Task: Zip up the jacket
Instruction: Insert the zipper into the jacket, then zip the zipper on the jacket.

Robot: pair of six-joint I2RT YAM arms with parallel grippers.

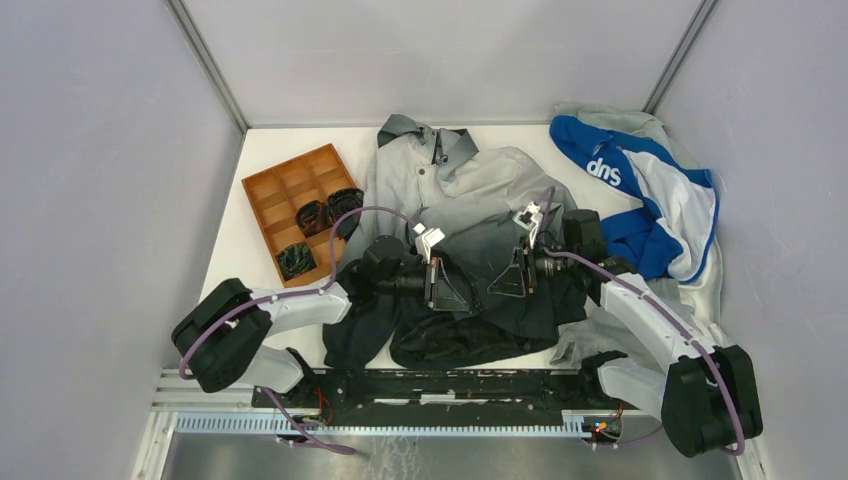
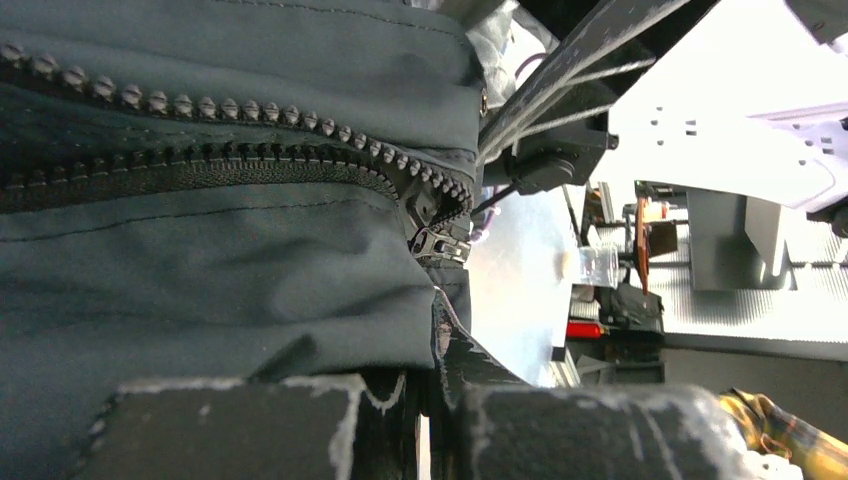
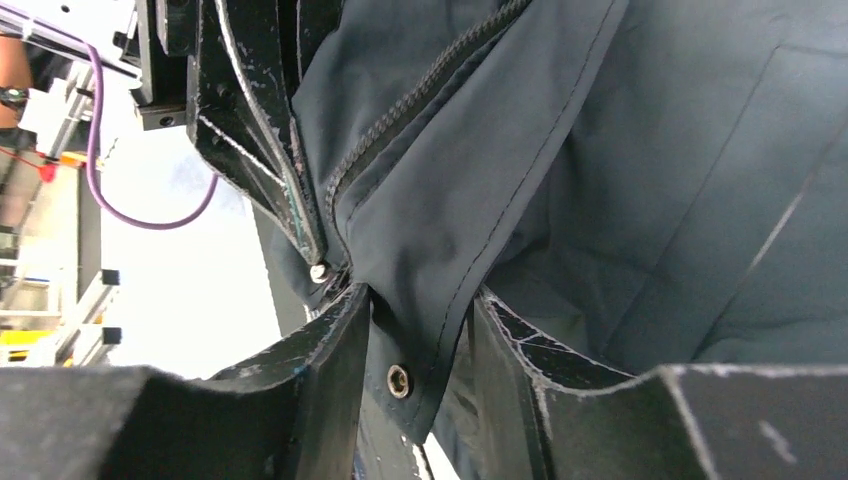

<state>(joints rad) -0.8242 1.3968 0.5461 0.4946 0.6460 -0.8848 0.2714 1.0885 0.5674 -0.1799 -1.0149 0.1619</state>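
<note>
Smooth charcoal cloth is seen at the near hem of the jacket [image 1: 470, 200], which is spread mid-tabletop [image 1: 228, 255]. The hem beside the chunky-toothed zipper [image 2: 250, 165] is clamped by the left gripper [image 2: 425, 400]. A snap-studded flap is straddled by the right gripper [image 3: 420, 350], jaws apart.

jacket [image 1: 470, 195] partly covered, zipper [image 2: 250, 165] cut off

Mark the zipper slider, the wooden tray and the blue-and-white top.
zipper slider [image 2: 440, 243], left wrist view, its metal body.
wooden tray [image 1: 272, 203], top view, a bare compartment.
blue-and-white top [image 1: 603, 173], top view, the lettering on its blue band.
</note>
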